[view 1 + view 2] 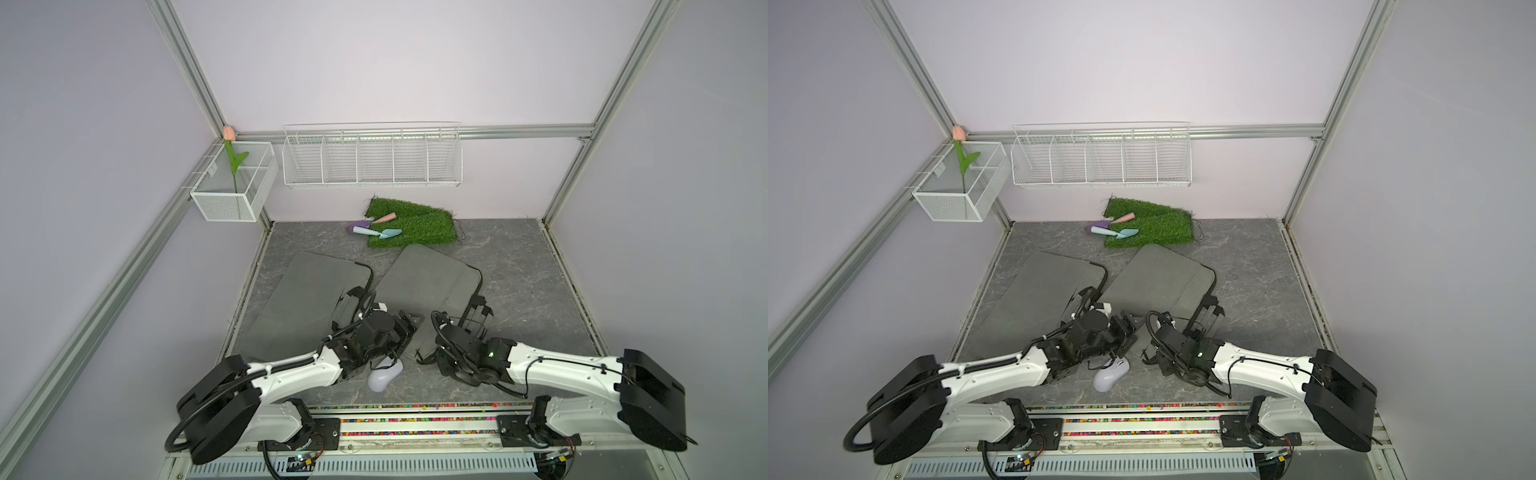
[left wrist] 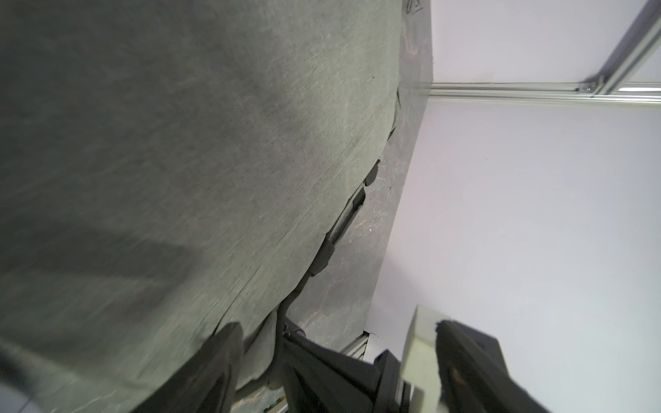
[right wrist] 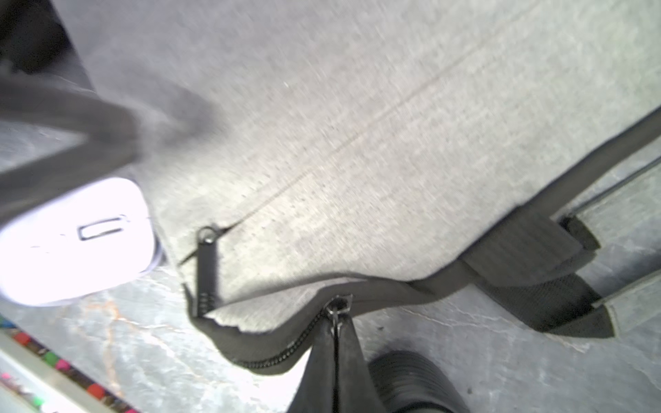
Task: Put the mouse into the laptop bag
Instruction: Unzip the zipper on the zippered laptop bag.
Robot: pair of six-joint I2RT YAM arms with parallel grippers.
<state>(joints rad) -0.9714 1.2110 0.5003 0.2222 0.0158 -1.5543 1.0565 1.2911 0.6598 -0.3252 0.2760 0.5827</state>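
Beside laptop bag [image 1: 428, 274], mouse [image 1: 384, 376] on table [image 1: 519, 266]; left gripper [image 2: 336, 336] spread wide; right gripper [image 3: 336, 343] clamps zipper pull [image 3: 338, 307].

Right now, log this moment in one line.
left gripper open | right gripper shut on zipper pull | mouse on table, outside bag

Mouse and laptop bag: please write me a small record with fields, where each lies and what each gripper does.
laptop bag: grey, lying flat on the table
mouse: white, on the table, outside the bag, beside its near corner
zipper pull: on the bag's near edge
right gripper: shut on zipper pull
left gripper: open, holding nothing, by the bag's corner
second laptop bag: grey, flat, beside the first
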